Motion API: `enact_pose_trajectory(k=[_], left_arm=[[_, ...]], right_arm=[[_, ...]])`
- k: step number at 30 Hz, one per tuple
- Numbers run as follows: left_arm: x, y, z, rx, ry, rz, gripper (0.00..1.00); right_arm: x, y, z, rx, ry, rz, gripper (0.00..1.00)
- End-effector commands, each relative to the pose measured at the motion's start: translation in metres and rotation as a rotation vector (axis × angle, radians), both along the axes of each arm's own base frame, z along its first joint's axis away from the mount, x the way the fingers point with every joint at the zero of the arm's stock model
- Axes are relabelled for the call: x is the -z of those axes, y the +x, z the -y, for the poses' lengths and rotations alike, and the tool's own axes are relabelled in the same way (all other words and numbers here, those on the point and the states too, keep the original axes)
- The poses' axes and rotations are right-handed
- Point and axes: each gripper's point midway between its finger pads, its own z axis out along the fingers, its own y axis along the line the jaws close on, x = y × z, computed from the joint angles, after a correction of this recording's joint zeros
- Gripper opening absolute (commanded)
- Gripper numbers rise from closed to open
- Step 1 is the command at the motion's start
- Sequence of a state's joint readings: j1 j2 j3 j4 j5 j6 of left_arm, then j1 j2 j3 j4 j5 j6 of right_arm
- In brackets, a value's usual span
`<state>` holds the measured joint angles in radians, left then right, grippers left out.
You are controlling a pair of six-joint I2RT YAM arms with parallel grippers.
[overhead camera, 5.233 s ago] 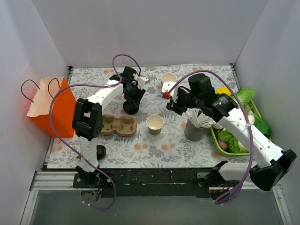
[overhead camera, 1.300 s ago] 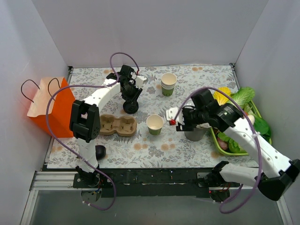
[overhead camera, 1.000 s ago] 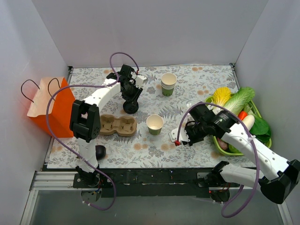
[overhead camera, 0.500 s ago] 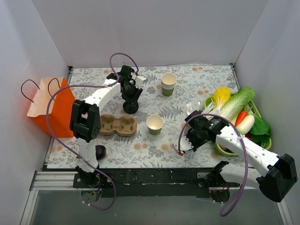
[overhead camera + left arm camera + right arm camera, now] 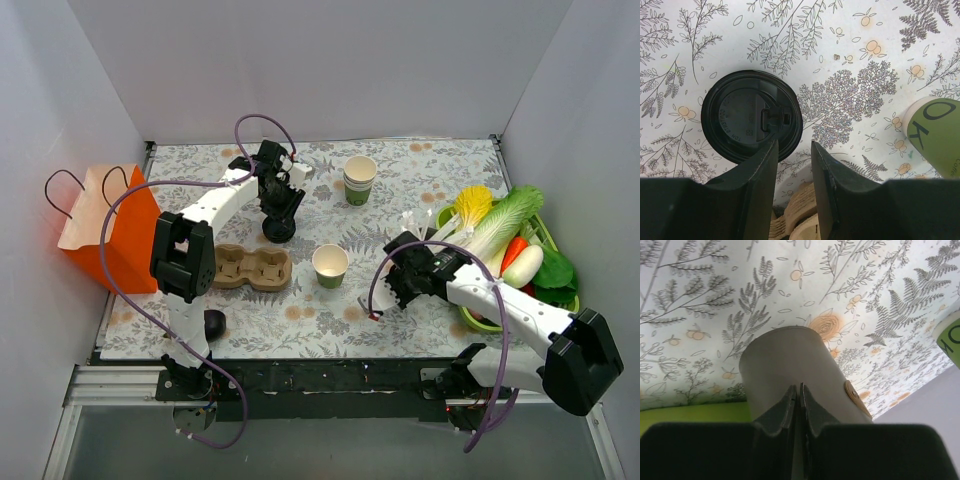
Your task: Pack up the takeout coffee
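The left arm reaches from its base to the far middle of the table (image 5: 420, 160), wrist bent so the left gripper (image 5: 793, 146) points straight down. A black cup lid lies flat on the table just below it. The black lid lies to one side of the gap, with one finger over its rim. The fingers stand apart and hold nothing. A cardboard cup carrier (image 5: 800, 215) shows beneath the gap, and an open green cup (image 5: 935, 135) stands nearby. The right arm lies low and folded at the near right. The right gripper (image 5: 796, 390) has its fingers pressed almost together over a grey cup (image 5: 785, 360). Whether they touch it I cannot tell.
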<state>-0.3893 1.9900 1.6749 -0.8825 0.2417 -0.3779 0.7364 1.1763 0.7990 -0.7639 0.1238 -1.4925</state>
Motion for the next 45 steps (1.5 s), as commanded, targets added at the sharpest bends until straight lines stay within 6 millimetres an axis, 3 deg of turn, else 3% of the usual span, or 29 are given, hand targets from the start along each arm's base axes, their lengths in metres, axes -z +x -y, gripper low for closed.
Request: enact_pose_trajectory(k=[1, 8, 14, 18, 22, 26, 36, 45], left_arm=[[-0.009, 0.001, 0.002, 0.0, -0.02, 0.016, 0.33], [-0.006, -0.007, -0.003, 0.008, -0.007, 0.001, 0.34], [0.005, -0.011, -0.003, 0.016, -0.002, -0.028, 0.34], [0.01, -0.011, 0.0, 0.022, -0.014, -0.044, 0.33], [0.016, -0.01, 0.002, 0.031, -0.016, -0.057, 0.3], [0.025, -0.011, 0.001, 0.039, -0.005, -0.082, 0.26], [0.027, -0.012, -0.014, 0.032, 0.015, -0.112, 0.23], [0.015, -0.005, -0.01, 0.004, -0.025, -0.12, 0.08]], right_arm=[[-0.004, 0.026, -0.005, -0.014, 0.009, 0.101, 0.13], [-0.008, 0.061, 0.0, 0.019, 0.024, 0.135, 0.13], [-0.02, 0.086, -0.018, 0.078, 0.128, 0.126, 0.13], [-0.038, 0.079, -0.048, 0.121, 0.285, 0.021, 0.15], [-0.056, 0.074, -0.065, 0.14, 0.359, -0.009, 0.16], [-0.063, 0.065, -0.071, 0.133, 0.374, -0.032, 0.18], [-0.064, 0.063, -0.075, 0.173, 0.403, -0.056, 0.19], [-0.063, 0.063, -0.079, 0.181, 0.412, -0.064, 0.18]])
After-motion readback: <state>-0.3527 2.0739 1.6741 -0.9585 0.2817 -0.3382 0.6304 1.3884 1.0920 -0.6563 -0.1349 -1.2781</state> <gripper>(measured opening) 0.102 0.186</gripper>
